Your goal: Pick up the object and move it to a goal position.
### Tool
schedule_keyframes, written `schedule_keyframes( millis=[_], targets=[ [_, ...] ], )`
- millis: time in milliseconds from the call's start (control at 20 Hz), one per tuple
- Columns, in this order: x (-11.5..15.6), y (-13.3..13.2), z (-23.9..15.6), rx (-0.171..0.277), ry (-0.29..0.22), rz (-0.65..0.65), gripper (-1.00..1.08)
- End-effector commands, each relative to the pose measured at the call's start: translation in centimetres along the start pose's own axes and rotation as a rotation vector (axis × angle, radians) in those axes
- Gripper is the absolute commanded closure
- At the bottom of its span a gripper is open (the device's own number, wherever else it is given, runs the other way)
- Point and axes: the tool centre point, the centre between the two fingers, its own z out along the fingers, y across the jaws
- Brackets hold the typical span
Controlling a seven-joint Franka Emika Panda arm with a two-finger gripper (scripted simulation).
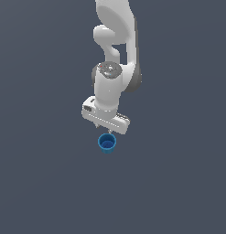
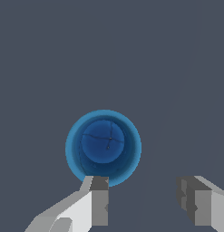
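In the exterior view the white arm hangs over the grey table point(image 1: 41, 183), its gripper point(image 1: 108, 129) just above the small blue cup point(image 1: 107, 143), which stands upright, mouth up. In the wrist view the blue cup point(image 2: 103, 147) sits off-centre: one finger point(image 2: 99, 199) overlaps its rim, and the gripper point(image 2: 145, 201) is spread wide and empty. This looks like the approach step; the next move likely calls for centring over the cup, then descending.

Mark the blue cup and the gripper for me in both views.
blue cup point(image 1: 107, 143): exterior view, on its open mouth.
blue cup point(image 2: 103, 141): wrist view, on its inner floor.
gripper point(image 2: 143, 199): wrist view, midway between the open fingertips.
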Motion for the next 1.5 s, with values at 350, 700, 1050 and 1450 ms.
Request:
schedule_keyframes(
  millis=[350, 700, 1050, 1450],
  targets=[
    [-0.9, -0.2, 1.8, -0.025, 0.036, 0.22, -0.2],
    [-1.4, -0.2, 2.9, -0.037, 0.071, 0.38, -0.2],
    [-1.9, -0.2, 3.8, -0.043, 0.108, 0.527, -0.2],
    [-2.2, -0.2, 4.2, -0.042, 0.137, 0.628, -0.2]
  ],
)
